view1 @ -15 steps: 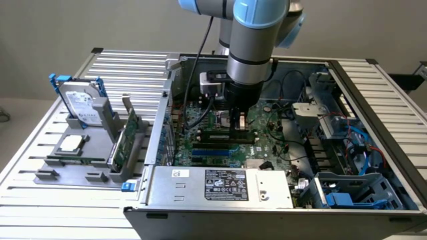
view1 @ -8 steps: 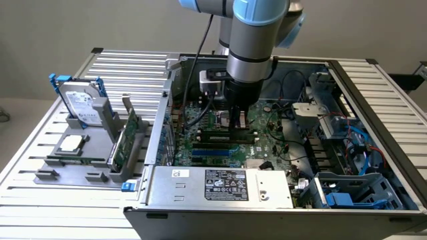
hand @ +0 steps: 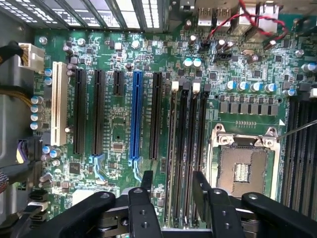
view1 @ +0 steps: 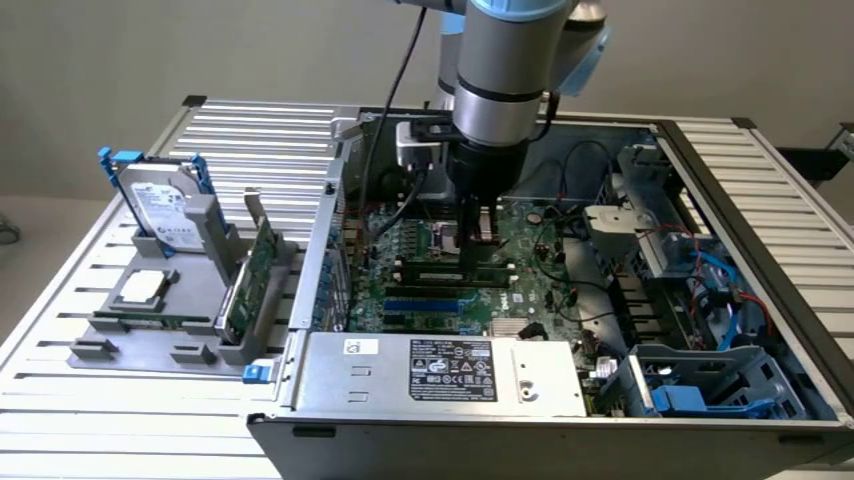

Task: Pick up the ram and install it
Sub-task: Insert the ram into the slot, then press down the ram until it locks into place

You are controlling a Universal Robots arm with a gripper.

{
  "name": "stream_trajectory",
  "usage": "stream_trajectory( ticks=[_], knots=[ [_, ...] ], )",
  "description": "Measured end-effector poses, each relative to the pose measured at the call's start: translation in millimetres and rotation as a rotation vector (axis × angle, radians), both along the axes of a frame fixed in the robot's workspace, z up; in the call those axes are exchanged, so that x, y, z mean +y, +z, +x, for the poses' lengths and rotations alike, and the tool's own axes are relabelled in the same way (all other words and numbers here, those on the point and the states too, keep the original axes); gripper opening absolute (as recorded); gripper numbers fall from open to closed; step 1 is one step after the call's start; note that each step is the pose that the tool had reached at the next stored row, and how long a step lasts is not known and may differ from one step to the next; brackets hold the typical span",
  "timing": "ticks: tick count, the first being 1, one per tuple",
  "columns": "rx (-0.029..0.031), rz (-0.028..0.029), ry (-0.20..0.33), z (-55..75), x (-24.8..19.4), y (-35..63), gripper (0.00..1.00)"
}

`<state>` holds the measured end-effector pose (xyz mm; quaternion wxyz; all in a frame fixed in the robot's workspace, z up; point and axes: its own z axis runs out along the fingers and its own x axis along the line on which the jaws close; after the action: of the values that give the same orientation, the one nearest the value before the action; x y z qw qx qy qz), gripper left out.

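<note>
Exterior view: the gripper (view1: 478, 228) hangs at frame centre, just above the ram (view1: 461, 269) on the motherboard (view1: 547, 290). Wrist view: jaws spread wide, empty, straddling the slots (hand: 185, 148).

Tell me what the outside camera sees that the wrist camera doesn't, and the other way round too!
The outside camera adds the big robot arm, the hard drive standing in the gray tray beside the computer, and the labelled power supply box.

The wrist camera adds close-up details: the white slot and the small white latches on the memory slots.

Both share the green motherboard, its blue slot, the processor socket and the open gripper.
</note>
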<state>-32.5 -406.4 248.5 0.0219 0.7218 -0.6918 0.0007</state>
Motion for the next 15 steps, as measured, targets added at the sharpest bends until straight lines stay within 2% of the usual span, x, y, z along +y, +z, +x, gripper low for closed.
stream_trajectory(
  ticks=[1, 3, 5, 6, 8, 9, 10, 15],
  knots=[
    [0.0004, 0.0028, -0.001, -0.7, 0.0, 2.1, 0.45],
    [0.0007, 0.0037, -0.001, -1.3, 0.0, 3.9, 0.43],
    [0.0007, 0.0036, -0.001, -1.3, 0.0, 3.9, 0.31],
    [0.0007, 0.0037, -0.001, -1.3, 0.0, 3.9, 0.31],
    [0.0007, 0.0037, -0.001, -1.3, 0.0, 3.9, 0.18],
    [0.0008, 0.0036, -0.001, -1.3, 0.0, 3.9, 0.18],
    [0.0008, 0.0036, -0.001, -1.3, 0.0, 3.9, 0.13],
    [0.0007, 0.0036, -0.001, -1.3, 0.0, 3.9, 0.11]
  ],
)
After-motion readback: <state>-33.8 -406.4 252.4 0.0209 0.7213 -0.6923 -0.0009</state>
